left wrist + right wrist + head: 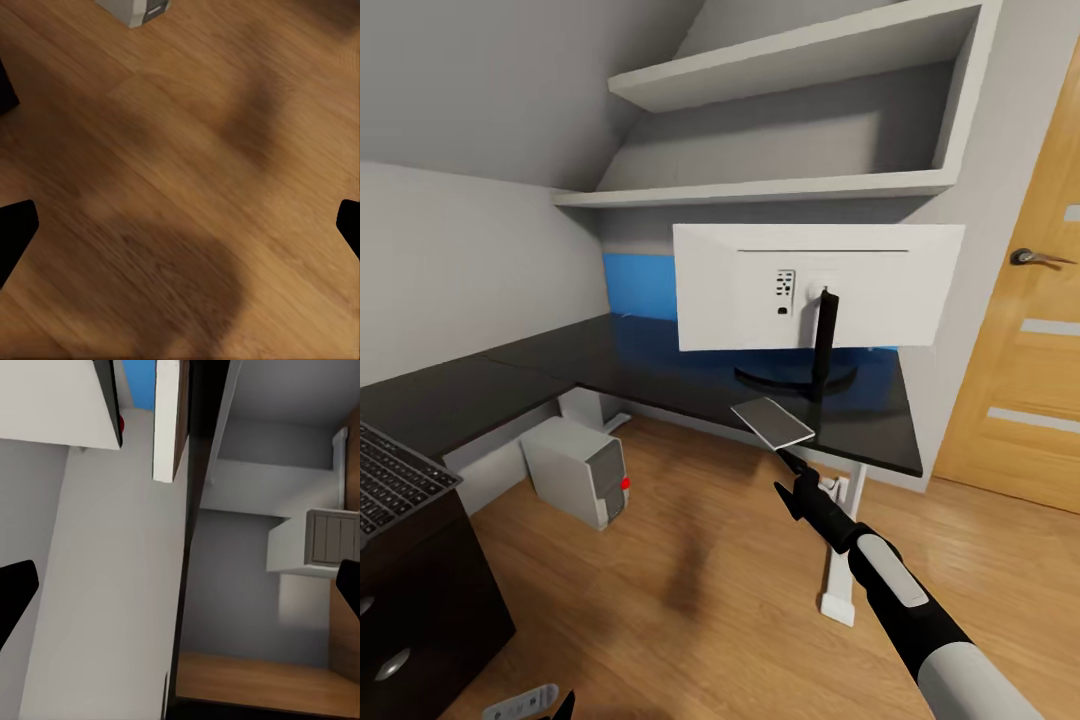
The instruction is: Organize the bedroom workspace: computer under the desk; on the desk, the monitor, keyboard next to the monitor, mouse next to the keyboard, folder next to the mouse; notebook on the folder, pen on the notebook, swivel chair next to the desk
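The white-backed monitor (818, 285) stands on the black L-shaped desk (620, 365), its back towards me. The white computer tower (575, 470) sits on the floor under the desk. A thin flat grey folder (772, 422) lies at the desk's near edge, slightly over it. My right gripper (780, 452) reaches its near corner. In the right wrist view the right gripper (180, 585) is open, fingertips wide apart, with the pale wall (105, 585) between them beside the desk's edge (199, 510). A dark keyboard (395, 480) rests on a cabinet at the left. My left gripper (180, 225) hangs open over bare floor.
A dark cabinet (420, 600) stands close at the left. White wall shelves (780, 185) hang above the desk. A wooden door (1025, 380) is at the right. The desk's white leg (840, 580) stands near my right arm. Wood floor (690, 600) spreads in front.
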### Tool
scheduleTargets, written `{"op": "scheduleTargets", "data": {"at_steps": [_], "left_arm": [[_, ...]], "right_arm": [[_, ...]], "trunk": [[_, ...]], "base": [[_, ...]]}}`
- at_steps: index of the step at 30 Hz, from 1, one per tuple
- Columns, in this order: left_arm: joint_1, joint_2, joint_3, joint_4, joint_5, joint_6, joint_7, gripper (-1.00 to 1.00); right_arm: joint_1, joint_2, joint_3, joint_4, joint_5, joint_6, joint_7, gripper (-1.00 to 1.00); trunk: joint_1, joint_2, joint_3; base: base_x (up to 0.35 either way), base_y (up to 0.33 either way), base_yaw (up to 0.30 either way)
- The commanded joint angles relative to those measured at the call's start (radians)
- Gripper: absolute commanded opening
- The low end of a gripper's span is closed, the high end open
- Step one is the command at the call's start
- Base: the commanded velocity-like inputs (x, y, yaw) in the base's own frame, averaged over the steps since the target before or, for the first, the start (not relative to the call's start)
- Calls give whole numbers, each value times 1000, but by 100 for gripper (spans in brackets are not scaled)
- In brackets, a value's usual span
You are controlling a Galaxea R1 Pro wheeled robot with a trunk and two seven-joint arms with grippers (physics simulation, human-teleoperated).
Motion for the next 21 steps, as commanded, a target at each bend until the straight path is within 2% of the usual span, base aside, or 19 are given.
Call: {"op": "scheduleTargets", "data": {"at_steps": [1, 16, 21], "left_arm": [[0, 1, -1, 2, 4, 3, 6, 100], [0, 1, -3, 24, 3, 4, 6, 100], [0, 1, -3, 27, 2, 4, 6, 100]], "right_arm": [[-1, -1, 3, 0, -7, 1, 2, 100], [-1, -1, 2, 1, -7, 1, 2, 100], [-1, 0, 3, 1, -7, 1, 2, 100]], "trunk": [[0, 0, -1], [0, 0, -1], [0, 0, -1]], "base": [[37, 0, 0], [146, 5, 0], [30, 3, 0]]}}
